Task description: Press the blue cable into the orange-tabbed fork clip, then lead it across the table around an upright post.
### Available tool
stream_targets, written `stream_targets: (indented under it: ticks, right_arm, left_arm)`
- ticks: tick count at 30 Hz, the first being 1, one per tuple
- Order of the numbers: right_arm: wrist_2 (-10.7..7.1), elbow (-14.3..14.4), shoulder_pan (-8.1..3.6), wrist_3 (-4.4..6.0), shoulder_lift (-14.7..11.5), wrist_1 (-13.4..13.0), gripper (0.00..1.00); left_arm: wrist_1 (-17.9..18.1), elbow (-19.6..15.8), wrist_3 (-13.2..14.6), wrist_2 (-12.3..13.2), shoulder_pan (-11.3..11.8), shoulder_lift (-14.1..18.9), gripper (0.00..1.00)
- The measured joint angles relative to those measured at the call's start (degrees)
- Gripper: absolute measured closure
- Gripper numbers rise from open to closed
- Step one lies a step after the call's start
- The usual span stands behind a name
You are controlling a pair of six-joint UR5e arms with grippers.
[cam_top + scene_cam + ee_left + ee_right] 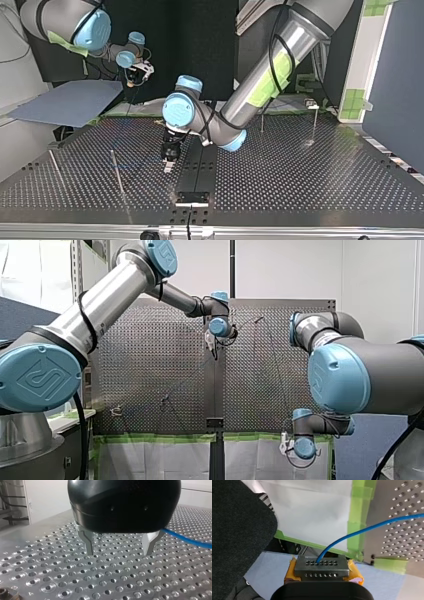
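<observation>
Front view: my left gripper (214, 342) reached out over the middle of the perforated table (150, 365); my right gripper (286, 444) low and off the table's near edge, well apart from the other. Top view: left gripper pointing straight down, just above the plate, an upright post (117, 172) near it toward the view's left; fork clip not made out with any certainty. Left wrist view: metal fingers (88, 543) spread apart, nothing between them, blue cable (187, 540) running above the plate just beside one finger, probably lined up for taking hold of the slack. Right wrist view: yellow pads (355, 572) clamped on the cable's end, off the table over the green tape (359, 517), likely as an anchor for tension. Pressing into the clip judged not yet done.
</observation>
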Motion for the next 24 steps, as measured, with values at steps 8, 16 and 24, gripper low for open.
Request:
stream_targets:
  ticks: [8, 16, 24]
  right_arm:
    - [0.16, -2.6, -1.31, 1.99, 3.9, 0.2, 1.00]
    - [0.28, -3.6, -2.22, 2.34, 7.4, 0.1, 1.00]
    - [0.27, -4.2, -2.56, 2.18, 8.1, 0.2, 1.00]
  left_arm:
    - [-0.1, 0.0, 0.0, -0.3, 0.0, 0.0, 0.05]
    - [-0.6, 0.0, 0.0, -0.3, 0.0, 0.0, 0.05]
    - [-0.6, 0.0, 0.0, -0.3, 0.0, 0.0, 0.05]
